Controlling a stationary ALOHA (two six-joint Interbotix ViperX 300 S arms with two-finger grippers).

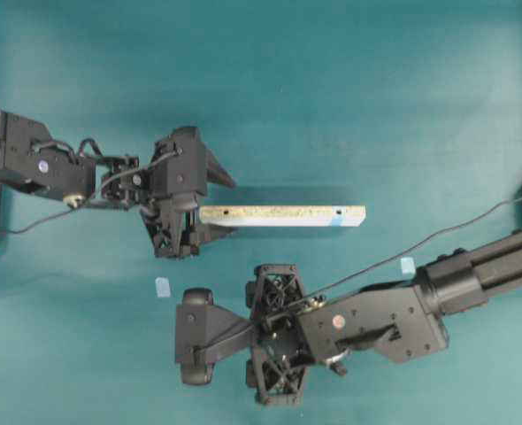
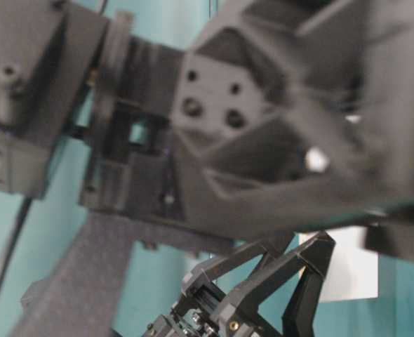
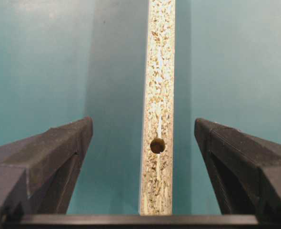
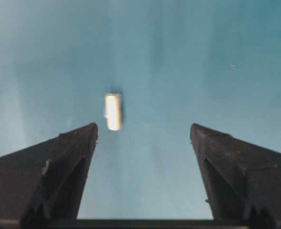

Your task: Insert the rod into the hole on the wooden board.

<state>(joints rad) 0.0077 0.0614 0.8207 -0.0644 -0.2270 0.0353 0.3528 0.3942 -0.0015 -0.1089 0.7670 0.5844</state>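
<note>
Flat teal matte tabletop (image 1: 332, 88) throughout, faintly mottled, dark frame rails at the far corners.

Largest on it: two black arms of moulded plastic and ribbed brackets, entering from opposite sides in the overhead view. Right arm crossing low and blocking nearly all of the table-level view with blurred grey housing.

Between them, the wooden board (image 1: 283, 215): long, narrow strip of speckled beige particleboard with a white edge, lying flat and crosswise. Near its right end, the hole (image 1: 339, 212), small, round, ringed in light blue. Near its left end, a plain dark hole (image 3: 157, 145), sitting between the left tips.

Left gripper (image 1: 226, 205): wedge-shaped fingers spread wide, straddling the board's left end without touching, pinching nothing.

Right gripper (image 4: 144, 131): fingers likewise spread wide, nothing between them. Just ahead of its left finger in the right wrist view, the rod (image 4: 113, 111): short cream cylinder, blurred, lying on the teal surface, apart from the board.

Smallest: two pale-blue tape squares, one (image 1: 162, 286) below the left gripper, another (image 1: 408, 265) beside the right arm.
</note>
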